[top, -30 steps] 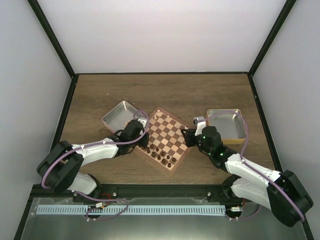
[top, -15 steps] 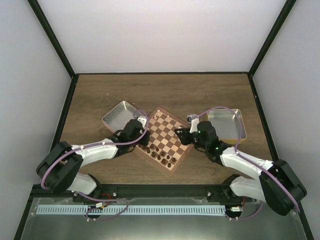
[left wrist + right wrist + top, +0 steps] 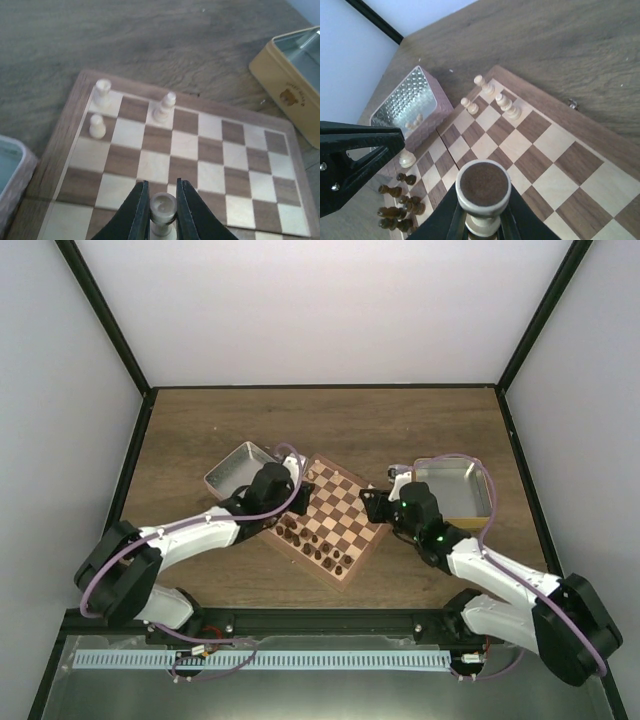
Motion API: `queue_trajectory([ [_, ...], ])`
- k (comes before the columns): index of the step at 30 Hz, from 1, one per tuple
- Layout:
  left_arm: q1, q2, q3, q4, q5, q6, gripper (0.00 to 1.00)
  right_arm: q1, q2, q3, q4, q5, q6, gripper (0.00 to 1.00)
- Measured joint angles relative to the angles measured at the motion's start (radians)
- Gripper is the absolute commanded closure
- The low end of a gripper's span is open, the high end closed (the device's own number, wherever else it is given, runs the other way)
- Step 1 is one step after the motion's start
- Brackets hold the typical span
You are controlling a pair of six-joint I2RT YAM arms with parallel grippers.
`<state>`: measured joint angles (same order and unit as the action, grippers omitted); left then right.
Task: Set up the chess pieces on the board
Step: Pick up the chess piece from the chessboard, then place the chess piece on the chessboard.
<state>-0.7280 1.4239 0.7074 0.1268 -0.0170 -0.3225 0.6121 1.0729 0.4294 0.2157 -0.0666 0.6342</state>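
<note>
The board [image 3: 343, 581] lies turned like a diamond between my arms. My left gripper [image 3: 294, 502] hangs over its left edge, shut on a light pawn [image 3: 163, 207] held upright. Three light chess pieces, a rook [image 3: 102, 92], a bishop [image 3: 165, 106] and a pawn [image 3: 97, 126], stand near the board's far corner. My right gripper [image 3: 371, 506] is over the board's right side. It is shut on a light piece held upside down, its brown felt base [image 3: 483, 184] facing the right wrist camera. Dark pieces [image 3: 318, 552] stand in rows along the near edge.
A silver tray [image 3: 238, 469] with several light pieces [image 3: 413, 120] in it sits against the board's left side. A gold tin [image 3: 452, 490] stands to the right of the board. Black frame rails line the table's sides.
My left gripper has moved a little away from me, along the board's left edge. My right gripper swung left over the board, then eased slightly back. Both stayed shut on their pieces.
</note>
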Motion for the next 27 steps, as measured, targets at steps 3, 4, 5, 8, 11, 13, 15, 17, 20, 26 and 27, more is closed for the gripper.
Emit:
queue_trajectory([
  [3,-0.010,0.033,0.049,0.005,-0.004,0.014,0.95,0.000,-0.035,0.000,-0.005,0.029,0.010,0.89],
  [4,-0.014,0.052,0.065,0.007,-0.006,0.017,0.95,0.000,-0.042,0.000,-0.006,0.036,0.011,0.89],
  [5,-0.017,0.071,0.077,0.008,-0.007,0.019,0.95,0.000,-0.048,0.000,-0.006,0.042,0.012,0.89],
  [8,-0.024,0.139,0.111,0.014,-0.016,0.022,0.95,0.000,-0.058,-0.005,-0.007,0.053,0.014,0.89],
  [11,-0.024,0.194,0.143,0.015,-0.032,0.032,0.95,0.000,-0.060,-0.008,-0.012,0.060,0.014,0.89],
  [13,-0.025,0.225,0.163,0.019,-0.044,0.042,0.95,0.000,-0.060,-0.008,-0.013,0.063,0.014,0.89],
  [15,-0.025,0.249,0.181,0.024,-0.056,0.053,0.94,0.000,-0.061,-0.008,-0.013,0.064,0.014,0.89],
  [17,-0.025,0.275,0.198,0.032,-0.067,0.067,0.94,0.000,-0.062,-0.008,-0.014,0.067,0.014,0.89],
  [20,-0.025,0.304,0.211,0.047,-0.077,0.085,0.94,0.000,-0.063,-0.008,-0.013,0.069,0.014,0.89],
  [26,-0.025,0.344,0.229,0.058,-0.090,0.111,0.92,0.000,-0.064,-0.008,-0.014,0.071,0.014,0.89],
  [27,-0.025,0.348,0.232,0.058,-0.091,0.116,0.91,0.000,-0.064,-0.008,-0.014,0.071,0.014,0.89],
])
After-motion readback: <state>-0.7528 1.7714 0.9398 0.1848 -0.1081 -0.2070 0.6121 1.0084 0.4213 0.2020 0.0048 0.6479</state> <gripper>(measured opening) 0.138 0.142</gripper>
